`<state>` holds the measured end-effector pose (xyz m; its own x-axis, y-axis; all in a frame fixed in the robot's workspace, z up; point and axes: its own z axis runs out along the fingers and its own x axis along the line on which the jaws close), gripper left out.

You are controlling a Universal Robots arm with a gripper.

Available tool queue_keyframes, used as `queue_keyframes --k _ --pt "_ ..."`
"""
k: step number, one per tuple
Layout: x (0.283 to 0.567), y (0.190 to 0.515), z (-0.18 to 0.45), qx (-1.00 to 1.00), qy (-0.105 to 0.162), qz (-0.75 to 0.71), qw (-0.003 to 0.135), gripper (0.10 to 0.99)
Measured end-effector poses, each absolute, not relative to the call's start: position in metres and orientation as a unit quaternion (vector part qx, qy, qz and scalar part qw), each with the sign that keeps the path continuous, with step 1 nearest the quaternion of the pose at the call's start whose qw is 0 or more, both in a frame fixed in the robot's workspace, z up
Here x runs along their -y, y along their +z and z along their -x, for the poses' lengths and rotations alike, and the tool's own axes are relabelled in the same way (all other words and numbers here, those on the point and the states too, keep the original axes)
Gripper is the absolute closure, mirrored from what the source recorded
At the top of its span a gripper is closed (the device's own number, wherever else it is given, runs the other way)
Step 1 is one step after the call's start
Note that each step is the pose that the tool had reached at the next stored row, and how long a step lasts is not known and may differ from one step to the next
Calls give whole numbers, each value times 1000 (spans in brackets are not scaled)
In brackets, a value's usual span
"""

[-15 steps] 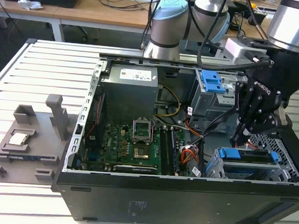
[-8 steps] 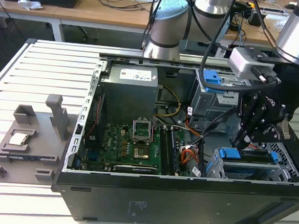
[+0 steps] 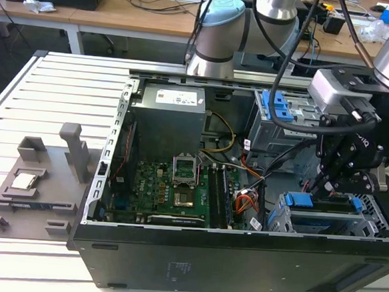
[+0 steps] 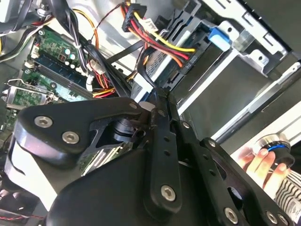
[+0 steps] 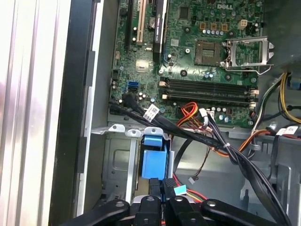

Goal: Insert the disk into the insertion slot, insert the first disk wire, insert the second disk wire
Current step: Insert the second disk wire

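Observation:
The disk's blue carrier (image 3: 324, 202) lies inside the insertion slot, the low grey cage (image 3: 378, 216) at the case's front on the exterior view's right. In the first wrist view the blue carrier (image 5: 154, 162) sits in the cage (image 5: 115, 160), just ahead of my fingertips. My gripper (image 3: 319, 189) (image 5: 161, 184) (image 4: 157, 94) hangs right over the carrier's end, shut. A sliver of red shows between the finger bases; whether it is the first disk wire I cannot tell. A black cable (image 4: 143, 77) loops by the tip.
A red-yellow-orange wire bundle (image 4: 160, 44) (image 5: 188, 194) runs close to the fingers. Black cables (image 5: 188, 134) cross above the cage. The taller cage with the blue latch (image 3: 277, 108) stands behind, the motherboard (image 3: 178, 191) beside it. A person's hand (image 4: 256, 162) holds a round knob.

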<state>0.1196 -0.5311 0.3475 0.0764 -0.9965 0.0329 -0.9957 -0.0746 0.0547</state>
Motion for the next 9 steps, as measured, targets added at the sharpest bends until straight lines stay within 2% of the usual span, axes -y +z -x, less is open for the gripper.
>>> queue_keyframes --k 9 --pt "532 345 -129 679 -11 -733 31 945"
